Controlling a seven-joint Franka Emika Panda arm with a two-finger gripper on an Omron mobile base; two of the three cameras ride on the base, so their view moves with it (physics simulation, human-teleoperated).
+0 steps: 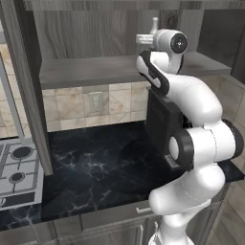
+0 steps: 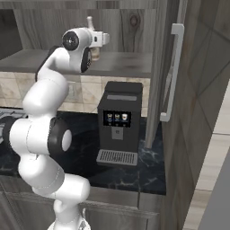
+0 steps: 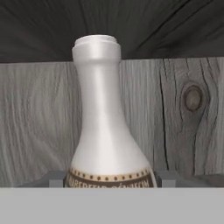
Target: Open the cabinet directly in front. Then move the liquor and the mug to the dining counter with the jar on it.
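We reach into the open cabinet point(image 2: 188, 90), the pincer point(image 3: 111, 179) closed around the liquor point(image 3: 103, 122), holding it.

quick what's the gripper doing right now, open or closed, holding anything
Gripper: closed, its fingertips on either side of the slim pale beige-white liquor bottle on the grey wood cabinet shelf; already gripping it.

Cabinet point(image 2: 117, 63) shelf: liquor point(image 3: 103, 127) stands between the gripper point(image 3: 109, 180) fingertips, back wall close behind at 12 o'clock; room at 3 and 9.
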